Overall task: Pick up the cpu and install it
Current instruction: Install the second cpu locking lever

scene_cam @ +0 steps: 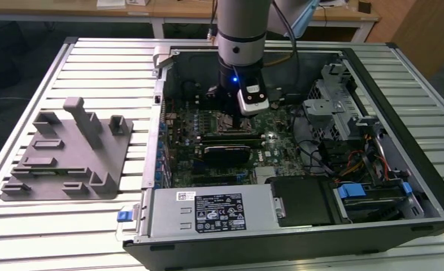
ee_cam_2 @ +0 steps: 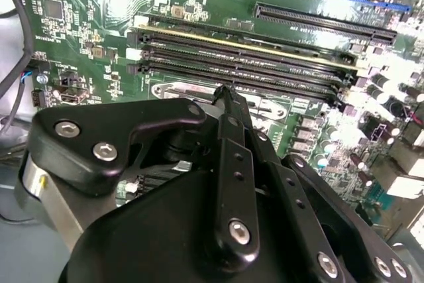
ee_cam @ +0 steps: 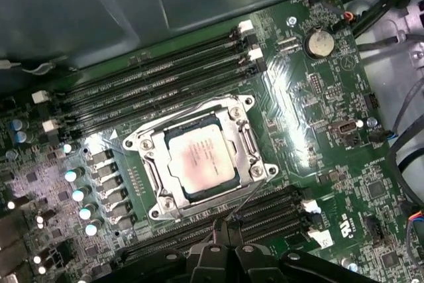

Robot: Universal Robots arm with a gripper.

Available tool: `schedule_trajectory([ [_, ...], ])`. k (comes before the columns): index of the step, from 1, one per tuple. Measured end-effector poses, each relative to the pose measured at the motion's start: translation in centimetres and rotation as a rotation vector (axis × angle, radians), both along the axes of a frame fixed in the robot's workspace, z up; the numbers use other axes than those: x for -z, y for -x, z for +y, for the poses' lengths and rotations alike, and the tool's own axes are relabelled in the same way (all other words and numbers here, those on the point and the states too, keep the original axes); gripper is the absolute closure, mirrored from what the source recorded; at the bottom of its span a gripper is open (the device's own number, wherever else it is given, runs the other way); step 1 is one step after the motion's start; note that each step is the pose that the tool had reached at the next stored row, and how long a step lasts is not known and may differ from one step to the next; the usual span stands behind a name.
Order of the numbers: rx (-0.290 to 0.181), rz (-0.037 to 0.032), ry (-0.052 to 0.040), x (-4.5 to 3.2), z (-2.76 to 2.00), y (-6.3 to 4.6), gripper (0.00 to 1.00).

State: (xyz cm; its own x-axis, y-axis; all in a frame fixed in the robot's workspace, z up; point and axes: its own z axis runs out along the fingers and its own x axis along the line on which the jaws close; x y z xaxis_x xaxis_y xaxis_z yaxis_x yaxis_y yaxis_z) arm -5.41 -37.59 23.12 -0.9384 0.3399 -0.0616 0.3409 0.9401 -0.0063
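The cpu [ee_cam: 199, 161], a flat square chip with a silvery top plate, lies inside the metal-framed socket [ee_cam: 246, 138] on the green motherboard [ee_cam: 318, 124] in the first wrist view. My gripper [ee_cam: 222, 228] hangs just above the board at the socket's edge, beside the memory slots [ee_cam: 278, 213]. Its black fingers meet at the tips on the socket's thin metal lever, and it does not touch the cpu. In the second wrist view the gripper [ee_cam_2: 222, 92] points down at the board next to the slots. In the exterior view the arm [scene_cam: 241, 56] reaches down into the open computer case [scene_cam: 403, 113].
A grey plastic holder block [scene_cam: 68, 152] with upright posts stands on the slatted table at the exterior view's left. Inside the case are a power supply [scene_cam: 210, 212], drive cages [scene_cam: 343, 107] and loose cables [scene_cam: 320, 152] around the board. The case walls hem in the arm.
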Motion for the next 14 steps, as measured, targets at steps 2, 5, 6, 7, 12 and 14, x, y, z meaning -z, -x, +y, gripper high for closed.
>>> schedule_trajectory([
  [2,-0.022,0.0001,-0.0005,0.09,-0.01,0.04,0.89],
  [5,-0.067,0.0001,-0.0013,0.27,-0.01,0.07,0.89],
  [6,-0.082,0.0001,-0.0019,0.33,-0.01,0.08,0.89],
  [7,-0.098,0.0001,-0.0025,0.4,-0.01,0.08,0.89],
  [12,-0.166,0.0,-0.0058,0.71,-0.01,0.22,0.89],
  [14,-0.181,-0.0002,-0.0096,0.87,-0.01,0.44,0.89],
])
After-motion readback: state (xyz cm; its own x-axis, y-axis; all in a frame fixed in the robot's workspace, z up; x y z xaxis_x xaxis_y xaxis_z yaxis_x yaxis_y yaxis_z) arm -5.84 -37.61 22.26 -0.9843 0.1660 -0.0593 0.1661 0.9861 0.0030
